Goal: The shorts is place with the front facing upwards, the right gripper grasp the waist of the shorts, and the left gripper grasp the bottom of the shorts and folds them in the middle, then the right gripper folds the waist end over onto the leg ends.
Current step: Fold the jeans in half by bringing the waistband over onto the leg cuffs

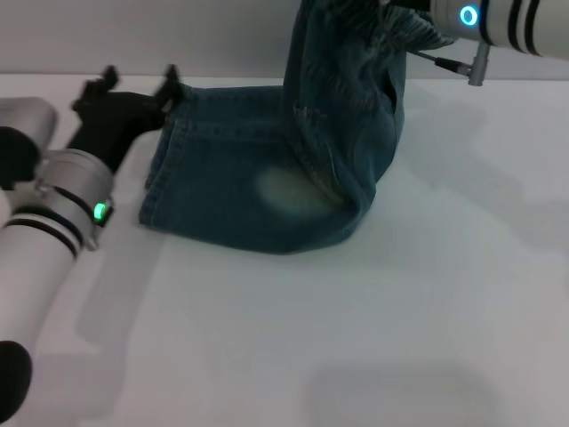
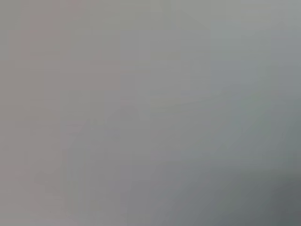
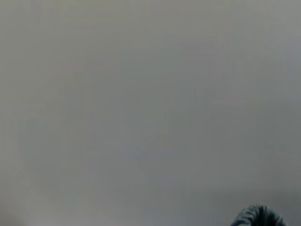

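Head view. The right gripper [image 1: 404,20], at about one o'clock near the top edge, is almost wholly hidden by bunched denim; the waist [image 1: 391,25] hangs gathered from it, so it is closed on that band. Behind it the white right arm [image 1: 511,22] with black rings and a blue ring light runs off toward two o'clock.

From the waist, the shorts [image 1: 267,169] drop in a raised, draped column and then spread flat on the white table [image 1: 373,329] toward nine o'clock. The lower layer lies already folded lengthwise, with a pale faded oval patch [image 1: 289,191] facing up near the centre.

The left gripper [image 1: 140,87], at about ten o'clock, hovers above the table with its two black fingers spread apart; one fingertip [image 1: 172,80] appears over the far corner of the flat denim. It holds nothing. The leg ends [image 1: 153,182] form the straight stitched edge at nine o'clock, just beside the left arm's green ring light [image 1: 100,212].

Right wrist view: a small dark fold of denim [image 3: 258,217] at the edge. Left wrist view: nothing can be made out.
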### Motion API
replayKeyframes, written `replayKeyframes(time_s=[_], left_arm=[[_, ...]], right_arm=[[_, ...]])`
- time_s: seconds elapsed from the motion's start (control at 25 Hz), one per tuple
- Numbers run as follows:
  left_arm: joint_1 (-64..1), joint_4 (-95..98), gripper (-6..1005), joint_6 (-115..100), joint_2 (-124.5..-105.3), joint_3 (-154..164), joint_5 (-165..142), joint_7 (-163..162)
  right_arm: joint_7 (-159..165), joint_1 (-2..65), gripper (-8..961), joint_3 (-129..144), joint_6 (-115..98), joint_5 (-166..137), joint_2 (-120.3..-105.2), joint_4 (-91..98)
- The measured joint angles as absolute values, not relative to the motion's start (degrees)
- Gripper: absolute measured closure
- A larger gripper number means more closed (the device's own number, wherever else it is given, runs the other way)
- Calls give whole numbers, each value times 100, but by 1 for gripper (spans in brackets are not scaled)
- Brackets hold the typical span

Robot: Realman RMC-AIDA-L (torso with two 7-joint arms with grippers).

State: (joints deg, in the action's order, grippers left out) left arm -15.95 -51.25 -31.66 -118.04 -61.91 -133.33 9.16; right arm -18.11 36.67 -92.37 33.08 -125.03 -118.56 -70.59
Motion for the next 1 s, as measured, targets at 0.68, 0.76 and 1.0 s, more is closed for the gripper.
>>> replayKeyframes(time_s=[0.68, 0.76, 1.0], left_arm=[[-1623, -4832, 140, -3375, -11846, -6479, -13292, 923], [-1637, -4830, 140, -3375, -11847, -6475, -13291, 923], [-1744, -4736, 139, -3375, -11855, -6452, -13289, 886]], right_arm=[[-3141, 4467, 928, -8904, 3797, -10680, -11855, -5503], [-3184, 4490, 928, -8840, 3882, -10598, -11860, -5473], [-3389, 4520, 929, -8689, 4127, -10248, -11867, -5408]])
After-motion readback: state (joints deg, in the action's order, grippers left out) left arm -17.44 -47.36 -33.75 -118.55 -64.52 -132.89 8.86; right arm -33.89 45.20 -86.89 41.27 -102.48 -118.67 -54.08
